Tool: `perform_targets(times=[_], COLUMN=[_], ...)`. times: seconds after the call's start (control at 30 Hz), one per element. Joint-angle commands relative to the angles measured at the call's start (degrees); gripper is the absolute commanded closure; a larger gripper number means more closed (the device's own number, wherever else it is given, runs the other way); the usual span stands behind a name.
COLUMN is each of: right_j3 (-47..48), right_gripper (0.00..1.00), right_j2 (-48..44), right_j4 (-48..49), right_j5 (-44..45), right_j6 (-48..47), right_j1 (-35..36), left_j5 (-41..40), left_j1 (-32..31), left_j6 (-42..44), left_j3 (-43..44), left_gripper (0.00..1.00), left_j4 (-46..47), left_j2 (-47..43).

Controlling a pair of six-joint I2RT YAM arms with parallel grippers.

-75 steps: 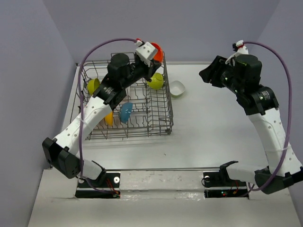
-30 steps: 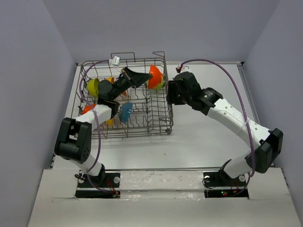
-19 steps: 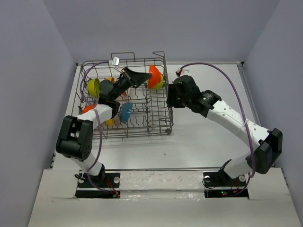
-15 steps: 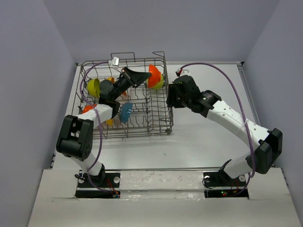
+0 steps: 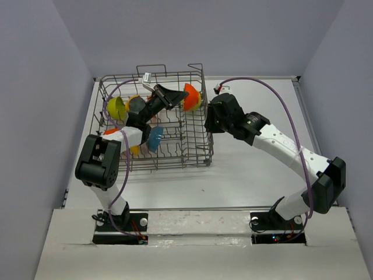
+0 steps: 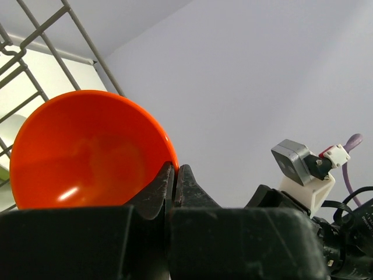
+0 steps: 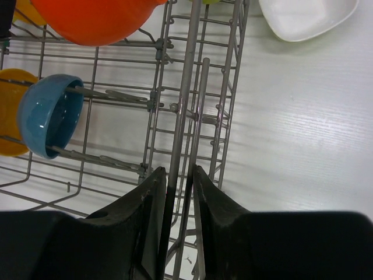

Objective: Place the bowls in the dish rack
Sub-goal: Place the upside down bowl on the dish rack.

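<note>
Dish rack (image 5: 175,158), one o'clock corner: your left gripper (image 6: 175,172) pinches a glossy red-orange bowl (image 6: 87,149); your right gripper (image 7: 178,172) straddles its grey wire wall, grip unclear.

- Dish rack (image 7: 185,87): grey metal wire, smooth, slight sheen.
- Red-orange bowl (image 6: 87,149): smooth, glossy.
- Teal bowl (image 7: 44,114) in dish rack: glossy.
- Table (image 7: 303,134) beneath dish rack: white, matt, faintly grained.

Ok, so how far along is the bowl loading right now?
Done: several bowls sit in the dish rack, including a teal bowl and a lime green bowl. In hand: the left claw pinches a red-orange bowl over the rack; the right claw straddles the rack's wall. Left: at least a white bowl on the table.
</note>
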Motion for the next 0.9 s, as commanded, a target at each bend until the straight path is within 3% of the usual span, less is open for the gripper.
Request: perform_targets(times=[0.0, 0.43, 0.87], right_j3=[1.4, 2.2, 2.9], right_gripper=[0.71, 0.87, 0.88], right_j2=[1.2, 2.3, 2.9], right_j4=[0.6, 1.0, 1.0], right_j5=[-0.2, -0.4, -0.3], right_j6=[-0.3, -0.3, -0.4], right_j1=[0.6, 0.6, 1.2], left_j5=[-0.8, -2.1, -3.5], left_j1=[-1.1, -1.9, -2.2], left_j6=[1.9, 0.5, -2.8], left_j3=[3.8, 2.8, -1.1], left_gripper=[1.00, 1.00, 1.00], left_j4=[3.3, 6.4, 13.4], left_j2=[0.0, 3.9, 6.9])
